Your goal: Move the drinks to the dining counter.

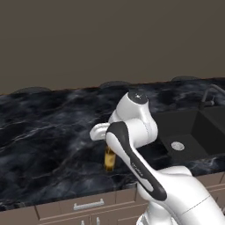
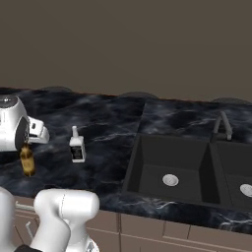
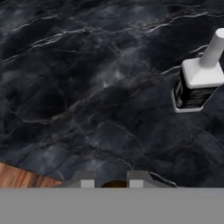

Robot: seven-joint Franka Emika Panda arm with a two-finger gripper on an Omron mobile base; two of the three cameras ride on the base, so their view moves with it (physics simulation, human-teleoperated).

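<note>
The dining counter is black marble with white veins. My gripper is shut on the neck of the slim amber beer bottle, which hangs upright from the hand near the counter's front edge. Whether its base touches the marble I cannot tell. The squat white bottle with a black label stands on the counter a short way right of the gripper, apart from it. In the left base view my forearm covers the fingers.
A recessed dark double sink with a faucet lies to the right. Brown cabinet drawers run below the counter's front edge. Dark round stool tops line the far side. A plain brown wall is behind.
</note>
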